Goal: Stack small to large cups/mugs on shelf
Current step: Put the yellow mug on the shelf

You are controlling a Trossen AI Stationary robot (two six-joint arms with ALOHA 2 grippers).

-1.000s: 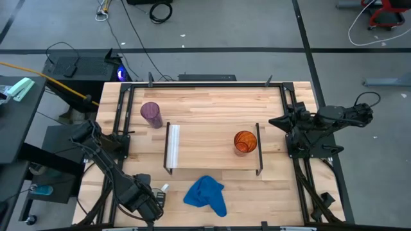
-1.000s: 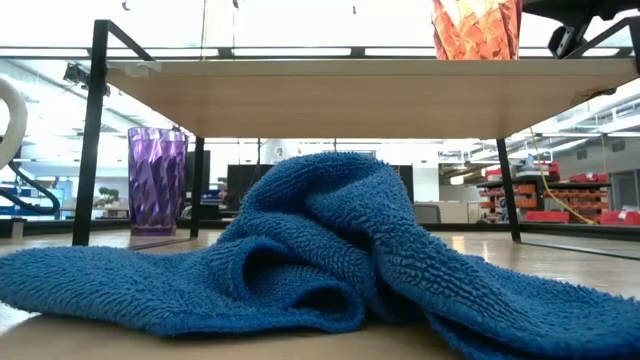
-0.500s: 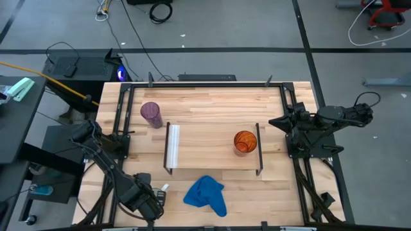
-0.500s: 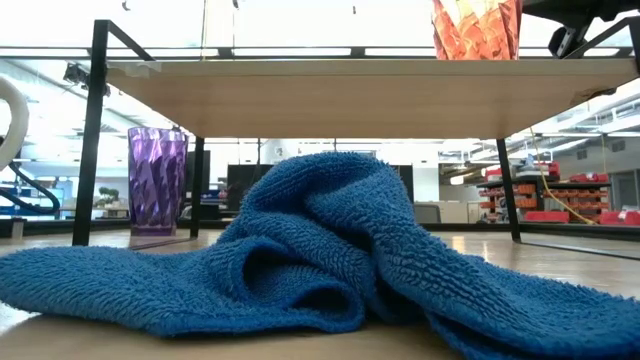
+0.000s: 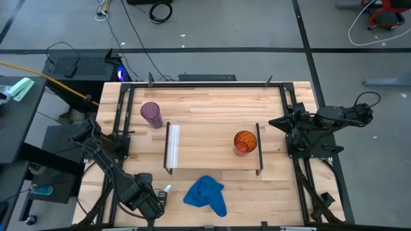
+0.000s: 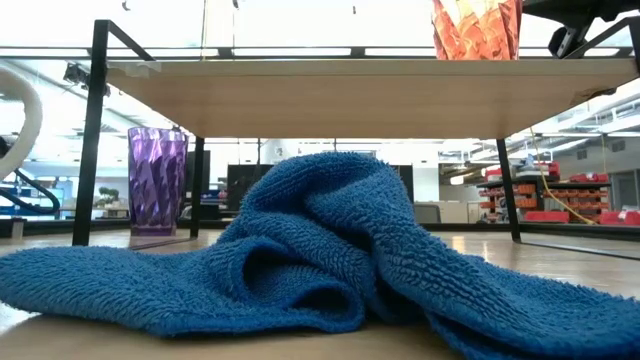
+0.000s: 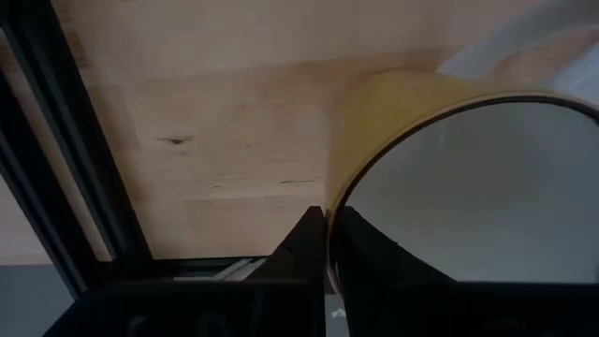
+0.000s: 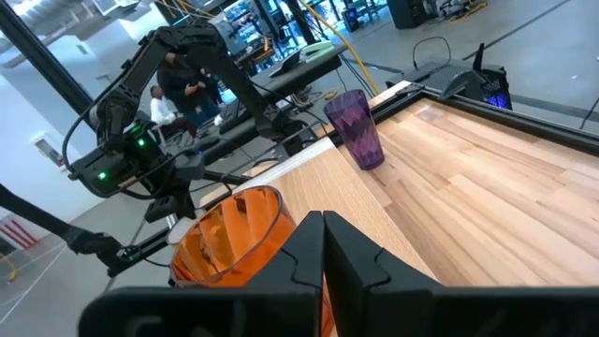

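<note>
Left gripper (image 7: 326,245) is pinching the white mug (image 7: 468,178) rim, readying a lift toward the orange cup (image 5: 244,142) on the shelf (image 5: 205,151); right gripper (image 8: 323,245) is waiting, fingers pressed together.

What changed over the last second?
The left gripper closed on the rim of the white mug, and the mug edged further into the low view. The right gripper, purple cup, orange cup on the shelf and blue cloth are unchanged.

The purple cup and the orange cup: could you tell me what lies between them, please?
In the high view, the shelf's white strip and bare shelf board lie between the purple cup and the orange cup.
</note>
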